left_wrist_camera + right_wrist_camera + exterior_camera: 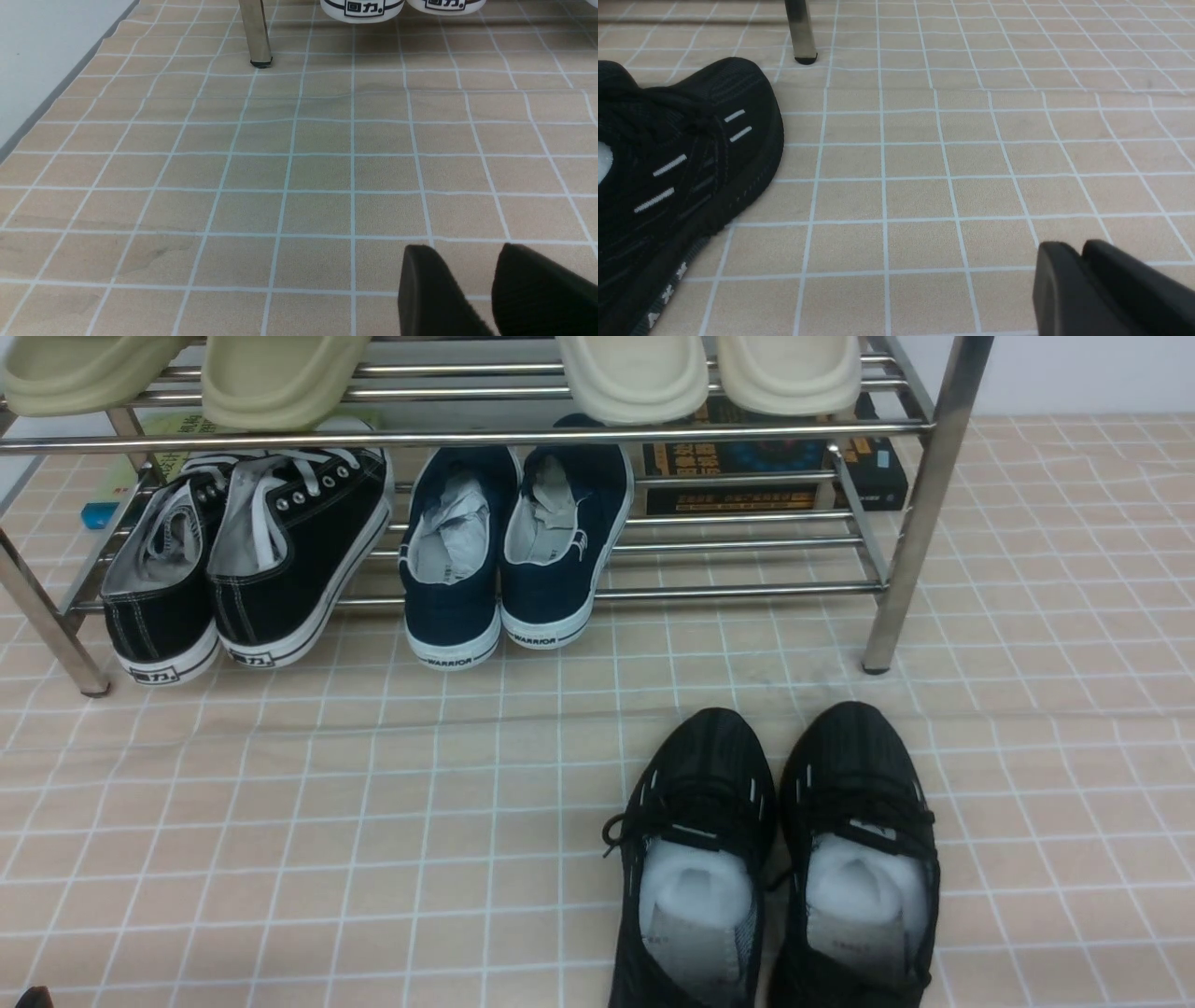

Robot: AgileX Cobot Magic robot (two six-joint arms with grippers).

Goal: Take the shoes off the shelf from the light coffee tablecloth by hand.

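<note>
The pair of all-black knit shoes [775, 859] stands on the light coffee tablecloth [280, 821] in front of the shelf [467, 436], toes toward it, white stuffing showing. One shoe shows in the right wrist view [682, 154], off to the side of my right gripper [1078, 254], which is shut and empty low over the cloth. My left gripper [467, 261] has its fingers apart with bare cloth between them, empty, near the shelf's leg [256, 32]. No multi-fingered hand is in view. In the front view neither gripper shows clearly.
On the shelf's lower tier stand black canvas sneakers with white soles [243, 560] and navy WARRIOR shoes [504, 551]. Pale slippers [635, 373] lie on the top tier. Books [775, 467] lie behind. The shelf's right leg [910, 523] stands just beyond the black shoes. The cloth's edge meets a wall [37, 70].
</note>
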